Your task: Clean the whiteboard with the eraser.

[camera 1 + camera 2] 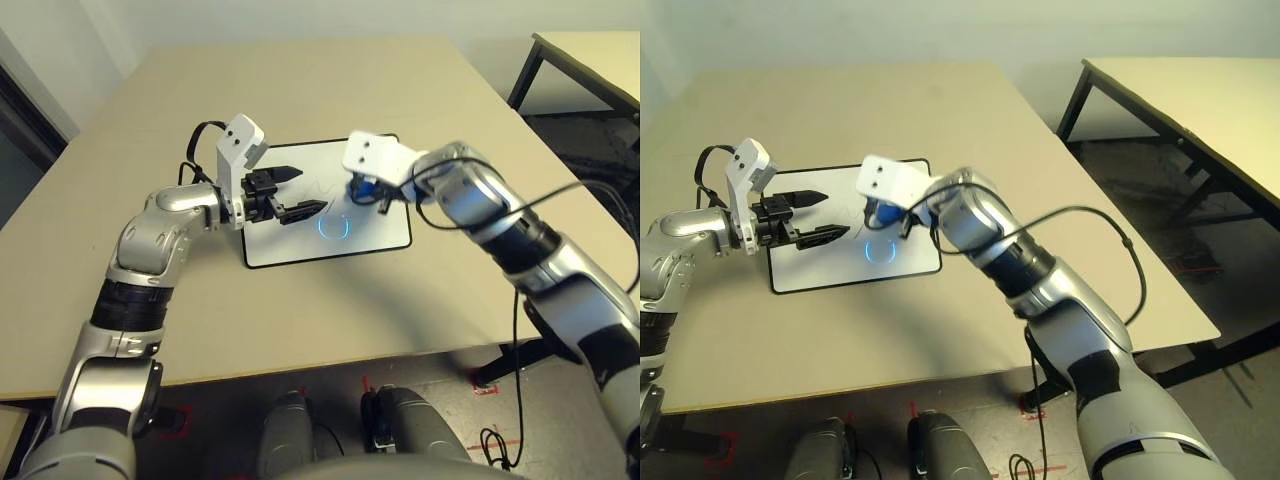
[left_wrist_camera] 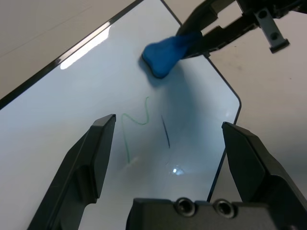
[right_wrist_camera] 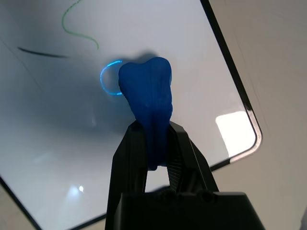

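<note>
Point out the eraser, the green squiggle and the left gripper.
eraser [image 3: 146,93]: right wrist view, on its blue front end.
green squiggle [image 2: 130,125]: left wrist view, on the drawn line.
left gripper [image 2: 170,160]: left wrist view, midway between its open fingertips.

One whiteboard [image 1: 375,232], one eraser [image 3: 146,93], two pen marks, two tables [image 1: 90,250].

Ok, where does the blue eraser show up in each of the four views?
Left eye view: eraser over the whiteboard's far right part, under the right end effector.
Right eye view: over the board's far right part.
Left wrist view: pinched between two black fingers.
Right wrist view: centre, squeezed between the fingers.
Shared landmark: green squiggle.
</note>
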